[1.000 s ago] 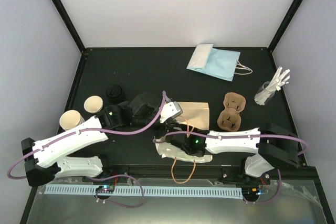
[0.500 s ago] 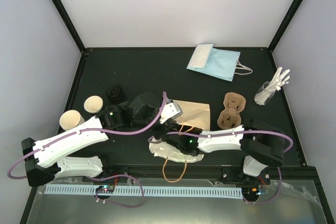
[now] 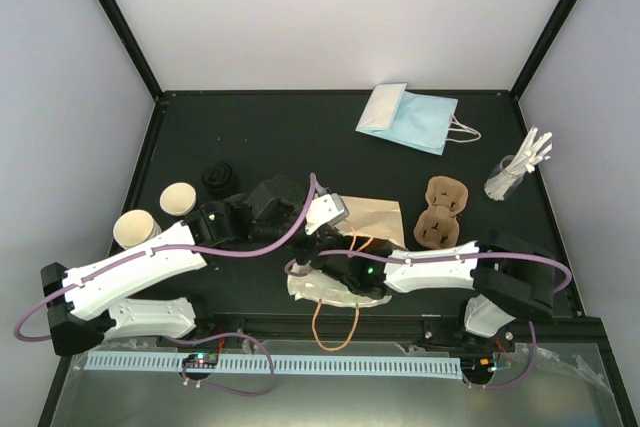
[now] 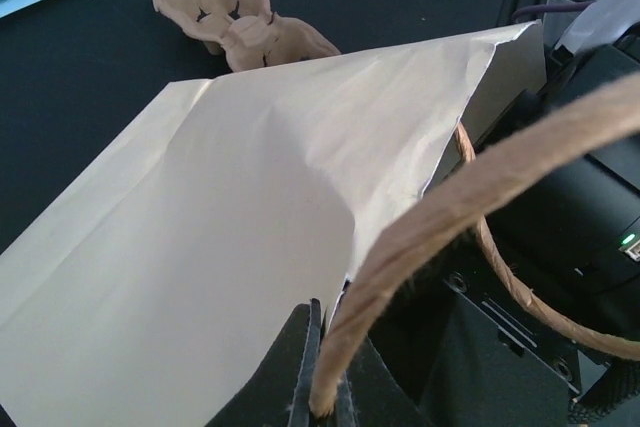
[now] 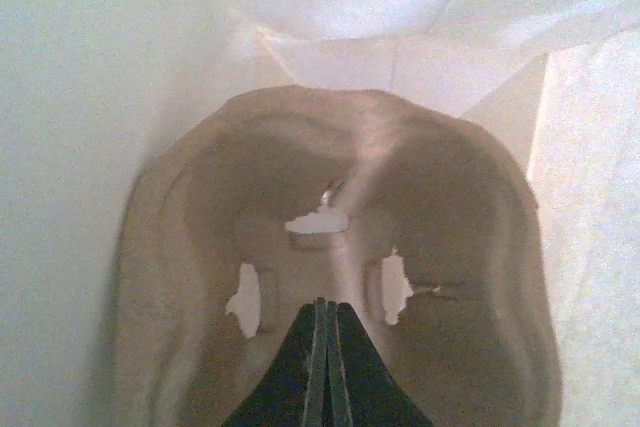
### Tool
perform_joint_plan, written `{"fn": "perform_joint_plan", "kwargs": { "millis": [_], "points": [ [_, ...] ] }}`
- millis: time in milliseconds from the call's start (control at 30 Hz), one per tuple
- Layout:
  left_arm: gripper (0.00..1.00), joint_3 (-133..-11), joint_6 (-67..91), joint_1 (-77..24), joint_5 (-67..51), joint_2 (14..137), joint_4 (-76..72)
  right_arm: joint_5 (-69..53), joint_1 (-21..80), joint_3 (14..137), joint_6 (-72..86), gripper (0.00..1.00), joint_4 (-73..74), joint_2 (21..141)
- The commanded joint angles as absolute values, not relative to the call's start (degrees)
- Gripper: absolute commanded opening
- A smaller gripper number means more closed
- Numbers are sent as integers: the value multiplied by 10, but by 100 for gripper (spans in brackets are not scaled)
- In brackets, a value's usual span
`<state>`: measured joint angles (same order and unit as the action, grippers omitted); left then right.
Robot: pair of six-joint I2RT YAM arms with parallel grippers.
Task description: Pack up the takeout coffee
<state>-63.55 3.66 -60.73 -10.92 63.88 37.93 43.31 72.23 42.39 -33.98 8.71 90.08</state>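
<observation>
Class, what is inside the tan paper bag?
Inside the tan paper bag: a brown pulp carrier, under the shut right gripper. Whatever lies beneath it is hidden.

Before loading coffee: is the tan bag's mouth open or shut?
Open: the left claw pinches the handle of the tan bag, and the right wrist view looks inside at white walls and a pulp carrier.

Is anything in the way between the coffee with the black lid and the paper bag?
Yes. The left arm lies between the coffee and the tan bag, and the right hand sits in the bag's mouth, shut above a pulp carrier.
</observation>
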Motion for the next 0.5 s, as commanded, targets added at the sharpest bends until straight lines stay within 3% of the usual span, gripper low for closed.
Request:
{"fn": "perform_joint_plan", "kwargs": {
  "millis": [0, 467],
  "points": [
    [2, -634, 40, -612, -139, 649, 403, 446, 723, 426, -337, 1, 44, 872],
    [2, -627, 47, -612, -186, 640, 387, 409, 721, 441, -363, 1, 15, 929]
  ]
}}
